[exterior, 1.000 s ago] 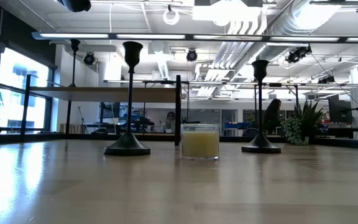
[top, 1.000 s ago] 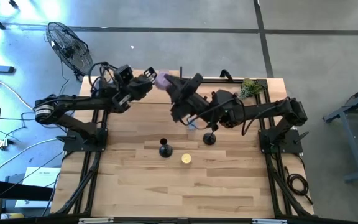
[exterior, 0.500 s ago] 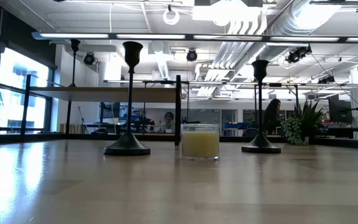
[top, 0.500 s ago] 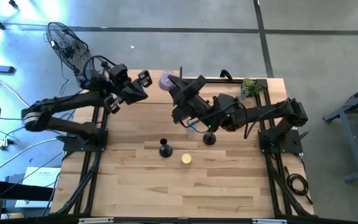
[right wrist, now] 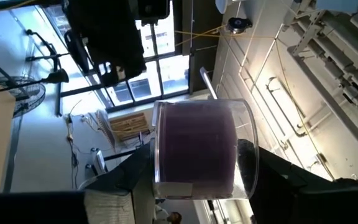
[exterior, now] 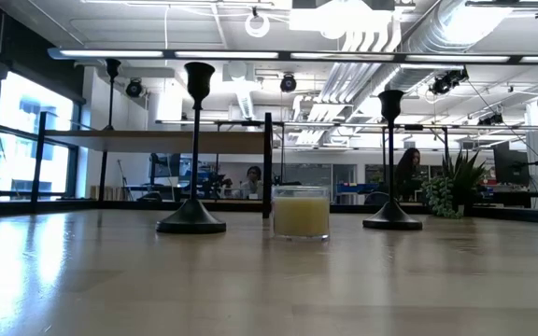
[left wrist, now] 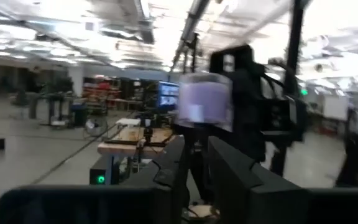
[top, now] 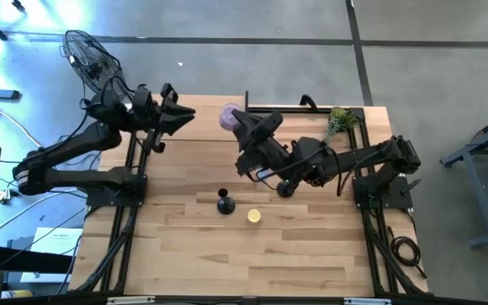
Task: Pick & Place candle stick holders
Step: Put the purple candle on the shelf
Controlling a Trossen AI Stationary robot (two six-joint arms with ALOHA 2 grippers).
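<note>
Right gripper (top: 231,119) clamped on a purple candle jar (right wrist: 197,149), high near the worktop's (top: 312,254) far edge. Left gripper (top: 176,114) moving above the far-left part of the worktop, fingers opening. Next, probably: reach for the jar with the left gripper; two candle stick holders (exterior: 192,149) wait mid-worktop.

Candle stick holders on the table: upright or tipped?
Upright. The low view shows the left holder and the right holder on flat bases, stems vertical, either side of the yellow candle jar.

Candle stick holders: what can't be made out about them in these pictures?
Third holder: seen at the far left in the low view; in the high view the right arm may cover it.
Rear holder: partly overlapped by that arm, high view.
Left wrist view: blurred; no holder identifiable.
</note>
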